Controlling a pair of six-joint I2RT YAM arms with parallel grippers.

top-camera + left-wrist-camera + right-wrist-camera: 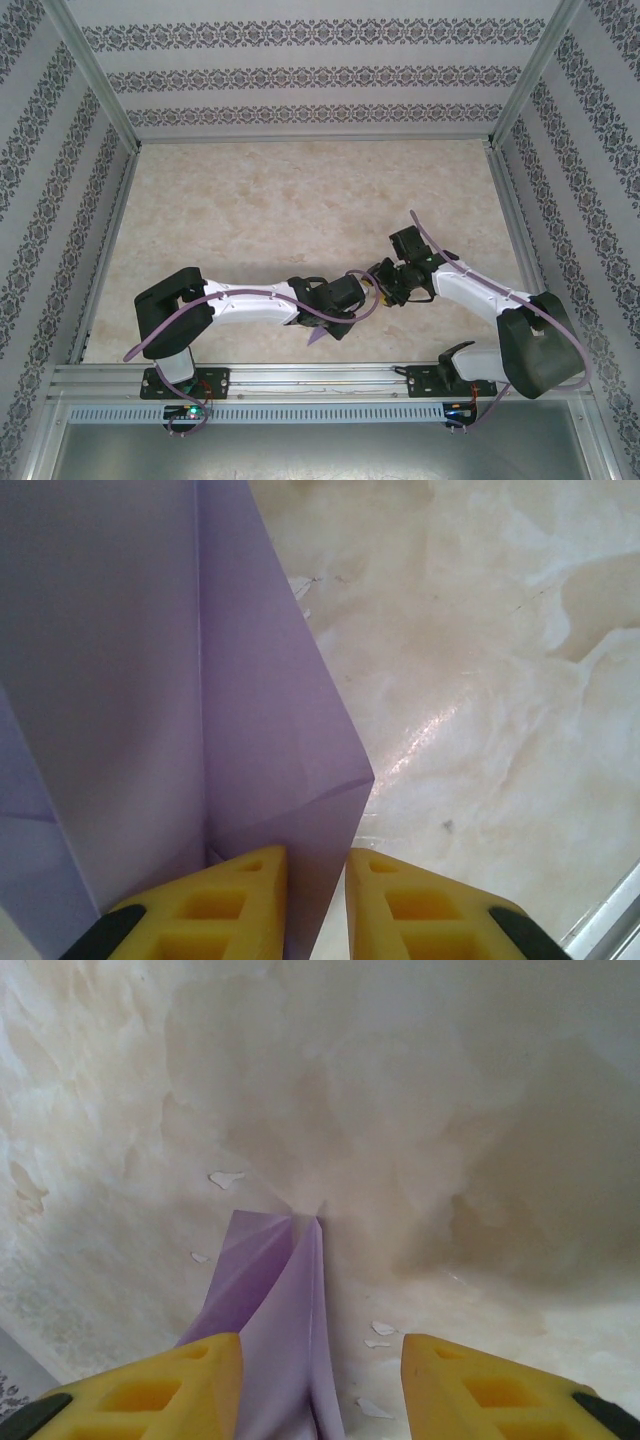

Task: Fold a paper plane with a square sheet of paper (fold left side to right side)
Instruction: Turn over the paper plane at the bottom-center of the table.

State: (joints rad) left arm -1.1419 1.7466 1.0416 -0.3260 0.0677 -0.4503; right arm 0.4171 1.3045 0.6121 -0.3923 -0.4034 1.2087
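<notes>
Near the front edge of the marbled table point(300, 200), a lavender corner of the paper plane point(318, 336) shows at about 6 o'clock from the left arm's wrist. In the left wrist view, the left gripper point(315, 858) has its yellow fingers point(235, 905) slightly parted. The plane's lower edge lies in that narrow gap, and its creased layers run away toward 11 o'clock. The right gripper point(320, 1342) stands about half open. The plane lies between its jaws, close to the 9 o'clock finger, with its tip pointing to 12 o'clock. Farther out, small white flecks point(226, 1177) dot the tabletop.
</notes>
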